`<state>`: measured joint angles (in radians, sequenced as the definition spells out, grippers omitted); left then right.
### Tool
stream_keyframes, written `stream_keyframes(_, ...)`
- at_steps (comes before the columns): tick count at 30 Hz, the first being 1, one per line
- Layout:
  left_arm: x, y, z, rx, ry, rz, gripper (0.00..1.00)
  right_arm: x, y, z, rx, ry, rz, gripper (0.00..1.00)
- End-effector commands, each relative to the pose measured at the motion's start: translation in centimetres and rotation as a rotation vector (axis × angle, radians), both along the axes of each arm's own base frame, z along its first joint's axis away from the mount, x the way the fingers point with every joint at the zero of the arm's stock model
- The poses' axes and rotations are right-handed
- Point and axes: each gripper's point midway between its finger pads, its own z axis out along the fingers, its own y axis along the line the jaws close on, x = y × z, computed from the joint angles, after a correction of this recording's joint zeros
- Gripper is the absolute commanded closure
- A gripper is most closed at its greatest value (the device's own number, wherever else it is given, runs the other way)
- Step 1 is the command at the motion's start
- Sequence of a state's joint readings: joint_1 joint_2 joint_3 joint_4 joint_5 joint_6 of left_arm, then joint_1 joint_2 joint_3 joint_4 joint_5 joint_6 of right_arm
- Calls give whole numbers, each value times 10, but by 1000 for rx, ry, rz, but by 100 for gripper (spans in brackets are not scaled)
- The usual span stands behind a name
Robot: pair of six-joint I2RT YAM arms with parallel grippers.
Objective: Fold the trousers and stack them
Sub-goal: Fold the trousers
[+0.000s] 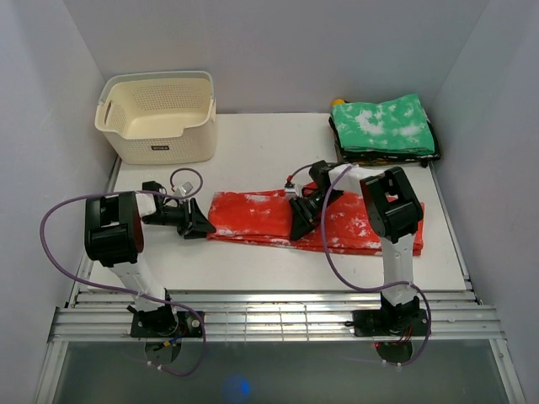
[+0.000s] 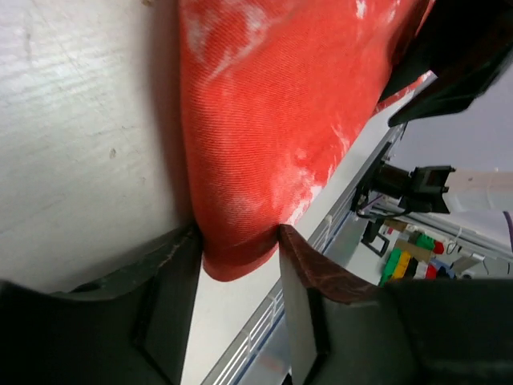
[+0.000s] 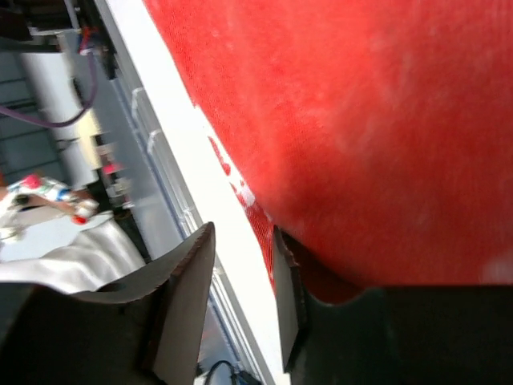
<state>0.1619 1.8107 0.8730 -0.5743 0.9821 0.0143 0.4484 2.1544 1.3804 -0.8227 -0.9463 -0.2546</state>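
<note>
A cream laundry basket [image 1: 160, 118] sits at the table's [image 1: 253, 151] far left while both half-open grippers, left [image 2: 239, 277] and right [image 3: 240, 265], straddle the red trousers' [image 1: 261, 215] edges.

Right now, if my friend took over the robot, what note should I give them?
Left end effector: open, fingers either side of the left end of the red, white-blotched fabric trousers.
Right end effector: over the middle of the trousers; whether it grips is unclear.
The trousers lie in a long strip across the white table.
A folded green, white-blotched garment sits at the back right.
Left to do: fold the trousers shorter, then stack them.
</note>
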Motion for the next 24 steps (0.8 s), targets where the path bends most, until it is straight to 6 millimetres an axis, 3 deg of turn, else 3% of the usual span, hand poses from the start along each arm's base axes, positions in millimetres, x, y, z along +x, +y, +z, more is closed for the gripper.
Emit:
stream_keyframes(1, 16, -3, 1, -27, -55, 43, 49, 32, -20, 39, 5, -282, 3, 57)
stream_keyframes(5, 23, -4, 2, -43, -91, 85, 56, 50, -61, 72, -68, -423, -68, 51)
stream_keyframes(7, 26, -4, 2, -49, -110, 100, 63, 69, -91, 96, -109, -508, -152, 45)
stream_keyframes(8, 28, -4, 2, -50, -116, 108, 66, 83, -117, 102, -148, -544, -221, 42)
stream_keyframes(9, 31, -4, 2, -53, -128, 108, 69, 92, -132, 119, -160, -622, -266, 31)
stream_keyframes(10, 30, -5, 2, -57, -126, 111, 69, 99, -146, 124, -185, -658, -307, 22)
stream_keyframes(11, 31, -5, 3, -65, -135, 108, 68, 111, -178, 127, -260, -683, -401, 12)
stream_keyframes(12, 34, -5, 7, -62, -164, 109, 58, 117, -200, 135, -284, -716, -468, 1)
stream_keyframes(15, 38, -2, 6, -33, -190, 127, 35, 118, -244, 142, -234, -685, -585, 6)
stream_keyframes(16, 39, -1, 5, -27, -197, 128, 31, 104, -248, 142, -210, -622, -590, 7)
stream_keyframes(20, 47, 0, -3, -33, -169, 146, 30, 94, -267, 151, -218, -630, -593, 4)
stream_keyframes(24, 60, 5, -21, 1, -142, 167, 35, 96, -290, 171, -373, -890, -634, 10)
